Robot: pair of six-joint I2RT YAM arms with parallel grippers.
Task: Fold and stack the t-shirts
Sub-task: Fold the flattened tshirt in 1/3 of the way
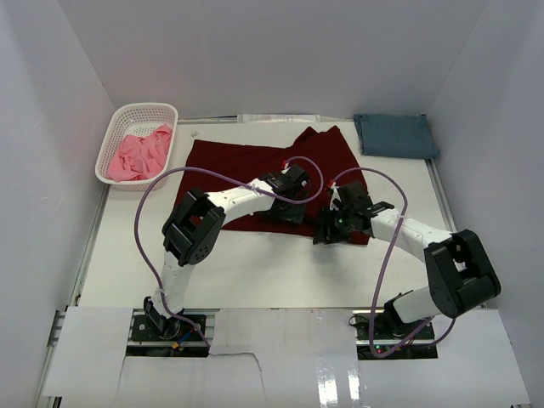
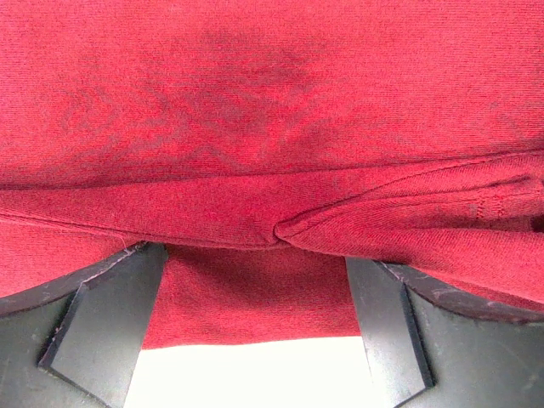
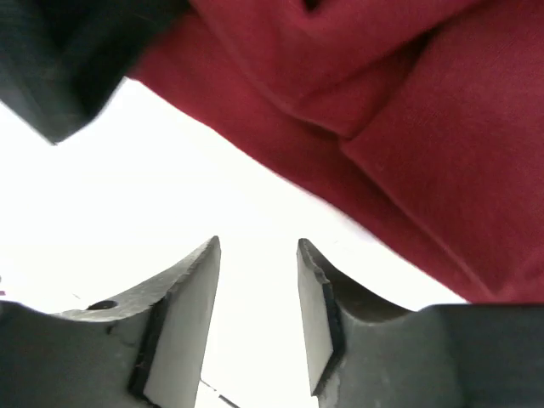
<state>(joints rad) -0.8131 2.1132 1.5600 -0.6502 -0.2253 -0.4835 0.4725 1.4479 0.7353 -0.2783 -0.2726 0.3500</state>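
The dark maroon t-shirt (image 1: 255, 161) lies spread across the middle back of the table. It fills the left wrist view (image 2: 255, 110) and shows at the upper right of the right wrist view (image 3: 442, 127). My left gripper (image 1: 287, 206) is at its near edge, open wide. Its fingers (image 2: 110, 314) straddle the hem, and a fold of cloth hides their tips. My right gripper (image 1: 330, 228) is open and empty over bare table (image 3: 255, 246), just off the shirt's near right corner. The slate-blue t-shirt (image 1: 395, 134) lies folded at the back right. The pink t-shirt (image 1: 140, 153) is bunched in the basket.
The white lattice basket (image 1: 119, 127) stands at the back left. White walls close in the table on three sides. The two grippers are close together near the table's middle. A dark part of the left gripper (image 3: 68, 59) shows at the upper left of the right wrist view.
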